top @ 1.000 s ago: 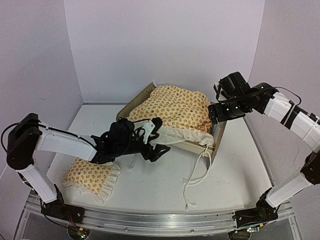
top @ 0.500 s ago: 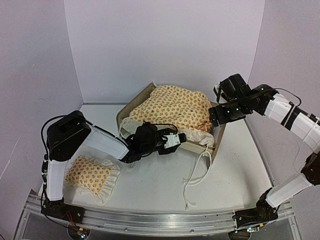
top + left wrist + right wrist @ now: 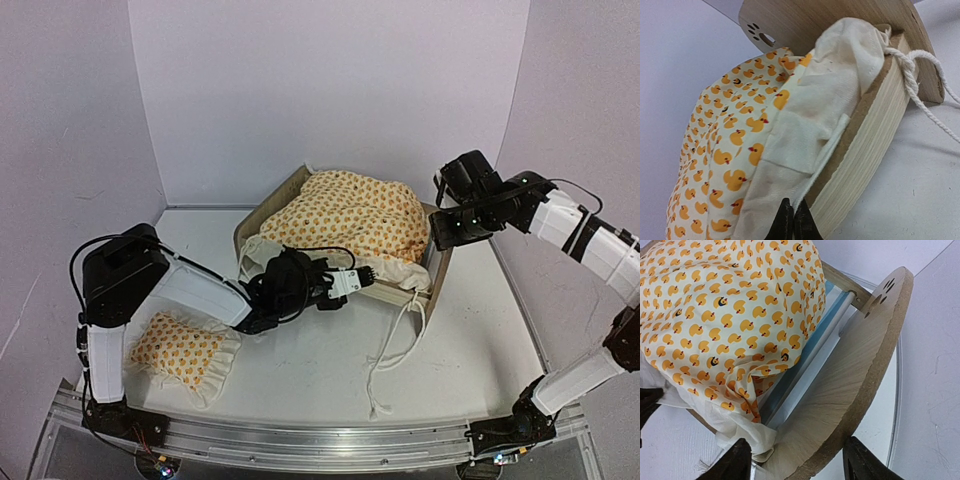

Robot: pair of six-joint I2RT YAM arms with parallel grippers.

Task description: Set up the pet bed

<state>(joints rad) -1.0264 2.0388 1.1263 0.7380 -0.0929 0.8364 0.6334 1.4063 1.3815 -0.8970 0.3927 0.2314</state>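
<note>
The left hand (image 3: 792, 224) is clenching the cream edge of the duck-print blanket (image 3: 725, 150) draped over the pet bed (image 3: 865, 145). The right hand (image 3: 799, 462) is gaping wide, straddling the bed's paw-cutout end board (image 3: 855, 365). The bed is sitting at the back middle of the surface (image 3: 320, 360).

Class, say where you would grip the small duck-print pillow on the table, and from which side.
Probably take the duck-print pillow by its cream ruffle, coming from above: it lies flat on the table, and the thin frill sticks out loose, easy to pinch.
</note>
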